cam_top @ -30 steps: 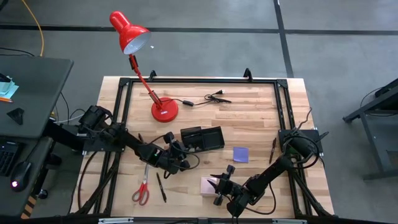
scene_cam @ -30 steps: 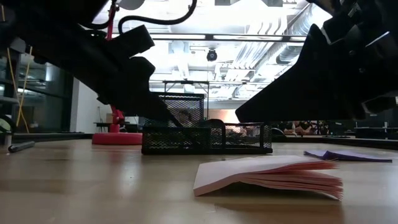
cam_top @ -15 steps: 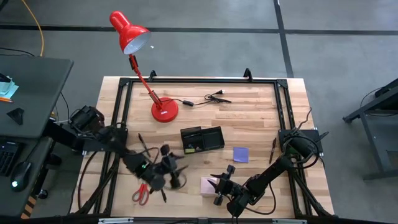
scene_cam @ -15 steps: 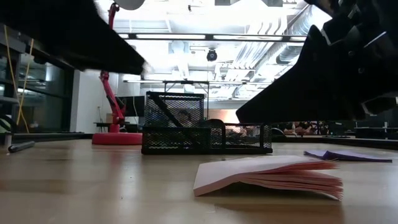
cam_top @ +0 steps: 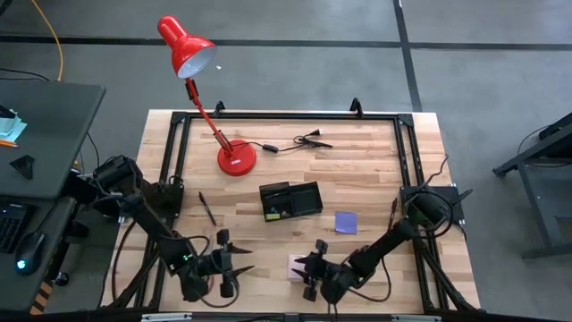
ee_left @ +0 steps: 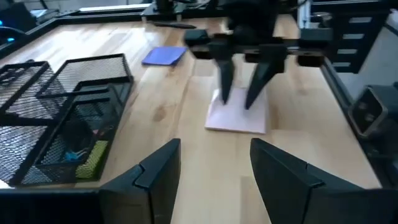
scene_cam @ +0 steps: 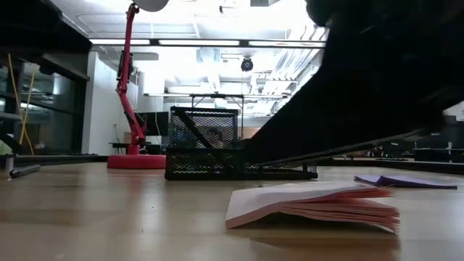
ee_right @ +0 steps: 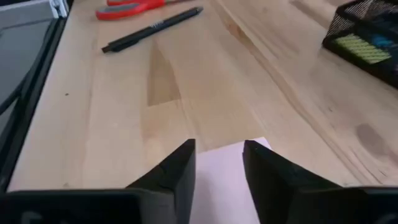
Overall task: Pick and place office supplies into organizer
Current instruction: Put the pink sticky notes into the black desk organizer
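The pale pink sticky pad (cam_top: 293, 265) lies flat near the table's front edge, its top sheet curled up (scene_cam: 290, 194). My right gripper (ee_right: 219, 146) hovers open over it, fingers slanting gently down at its far part (ee_left: 237, 99). My left gripper (cam_top: 241, 266) hangs open to the left of the pad, level and pointing at it, with nothing between its fingers (ee_left: 214, 149). The black mesh organizer (cam_top: 290, 199) stands mid-table; a dark pen leans in its tall cup (scene_cam: 190, 129). The purple pad (cam_top: 346, 222) lies flat to its right. The red scissors (ee_right: 130, 7) and a pen (ee_right: 152, 28) lie left of the pink pad. My right gripper has its two fingertips (ee_left: 225, 93) right at the pink pad's top sheet (ee_left: 239, 118), coming from above. I cannot tell whether they touch it. The pad lies flat on the table.
A red desk lamp (cam_top: 234, 159) and a black cable with plug (cam_top: 299, 141) sit at the back. One pen (cam_top: 206, 207) lies left of the organizer, another (cam_top: 392, 210) at the right. A black frame (cam_top: 179, 161) rims the table.
My left gripper has swung away from the organizer toward the table's near left corner and now hangs over the spot where the scissors lie. My right gripper has rolled a little in place above the pink pad, which has not moved.
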### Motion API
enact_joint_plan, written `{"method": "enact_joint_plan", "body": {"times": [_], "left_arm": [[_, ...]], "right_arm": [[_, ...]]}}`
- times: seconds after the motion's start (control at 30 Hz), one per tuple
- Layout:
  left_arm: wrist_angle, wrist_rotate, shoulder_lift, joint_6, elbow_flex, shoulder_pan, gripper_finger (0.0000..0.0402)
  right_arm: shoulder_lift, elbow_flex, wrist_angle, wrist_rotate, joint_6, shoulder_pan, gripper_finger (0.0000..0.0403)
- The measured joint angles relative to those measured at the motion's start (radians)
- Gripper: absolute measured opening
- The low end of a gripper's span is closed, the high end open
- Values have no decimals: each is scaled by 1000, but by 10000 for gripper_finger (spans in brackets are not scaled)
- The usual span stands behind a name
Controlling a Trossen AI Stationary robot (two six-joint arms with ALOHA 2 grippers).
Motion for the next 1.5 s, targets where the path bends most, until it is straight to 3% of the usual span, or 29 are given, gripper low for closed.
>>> {"method": "enact_joint_plan", "body": {"times": [0.2,0.4,0.57,1.2,1.5], "left_arm": [[20,24,-15,-50,0,-9,184],[62,39,-16,-18,0,-9,184],[58,39,-16,-20,0,-8,184],[51,64,-14,-54,0,-9,184],[49,63,-14,-51,0,-9,184]], "right_arm": [[-6,0,16,-115,-125,-8,218],[-11,0,30,-112,-214,-3,328],[-17,0,-17,-173,-252,-3,391],[-19,2,-179,-119,-200,-21,380],[-24,4,-184,-287,-91,-86,374]]}}
